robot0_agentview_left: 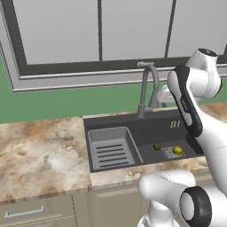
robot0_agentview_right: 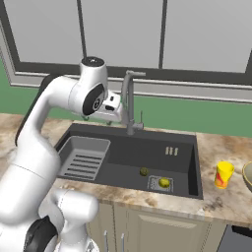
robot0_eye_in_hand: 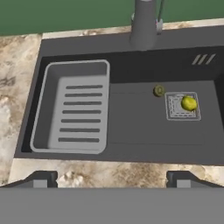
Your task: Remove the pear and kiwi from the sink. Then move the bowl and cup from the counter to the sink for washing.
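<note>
A: Where are the fruits located?

B: The pear is seen resting on the square drain grate at the right end of the sink floor. The kiwi lies just beside the grate, toward the faucet. The ribbed tray insert occupies the left end. The cup and the bowl are found on the bench right of the basin, the bowl cut off by the picture edge.

A: What failure is to be expected?

B: Either fruit could be rolled away if nudged off-centre, both being small and round. The faucet could be struck if the descent is taken too close to the back wall.

A: End effector condition?

B: The end effector is spread wide, its fingertips well apart. Nothing is held or touched; it hangs above the near rim.
</note>
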Controlling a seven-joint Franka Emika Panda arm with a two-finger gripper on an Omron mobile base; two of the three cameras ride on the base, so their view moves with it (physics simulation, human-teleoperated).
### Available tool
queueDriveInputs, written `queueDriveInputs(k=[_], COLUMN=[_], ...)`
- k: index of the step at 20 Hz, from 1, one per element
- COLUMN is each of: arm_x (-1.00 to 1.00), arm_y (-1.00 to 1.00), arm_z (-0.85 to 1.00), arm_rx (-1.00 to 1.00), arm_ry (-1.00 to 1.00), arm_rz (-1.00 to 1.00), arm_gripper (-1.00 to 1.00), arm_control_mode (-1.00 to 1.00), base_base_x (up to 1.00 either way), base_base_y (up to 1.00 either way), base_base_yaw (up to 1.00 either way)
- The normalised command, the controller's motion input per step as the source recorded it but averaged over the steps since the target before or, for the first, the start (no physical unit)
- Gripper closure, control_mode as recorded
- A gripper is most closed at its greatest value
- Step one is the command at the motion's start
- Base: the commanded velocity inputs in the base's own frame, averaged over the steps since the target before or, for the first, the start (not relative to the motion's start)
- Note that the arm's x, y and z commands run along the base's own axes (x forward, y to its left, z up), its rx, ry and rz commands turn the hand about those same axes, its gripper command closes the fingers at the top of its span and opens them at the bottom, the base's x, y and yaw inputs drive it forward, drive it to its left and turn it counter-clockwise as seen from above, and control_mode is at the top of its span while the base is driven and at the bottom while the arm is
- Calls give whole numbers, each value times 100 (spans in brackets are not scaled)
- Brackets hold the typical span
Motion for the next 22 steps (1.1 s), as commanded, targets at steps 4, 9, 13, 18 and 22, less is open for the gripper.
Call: queueDriveInputs(k=[4, 9, 13, 18, 22], arm_x=[-9, -8, -6, -9, -7], arm_y=[-24, -27, -35, -40, -39], arm_z=[-2, -1, -1, -4, -8], arm_rx=[11, 6, 3, 3, 2], arm_ry=[0, 0, 0, 0, 0], arm_rz=[4, 1, 0, 0, 6], arm_gripper=[-100, -100, -100, -100, -100], arm_control_mode=[-100, -100, -100, -100, -100], base_base_x=[0, 0, 0, 0, 0], base_base_y=[0, 0, 0, 0, 0], base_base_yaw=[0, 0, 0, 0, 0])
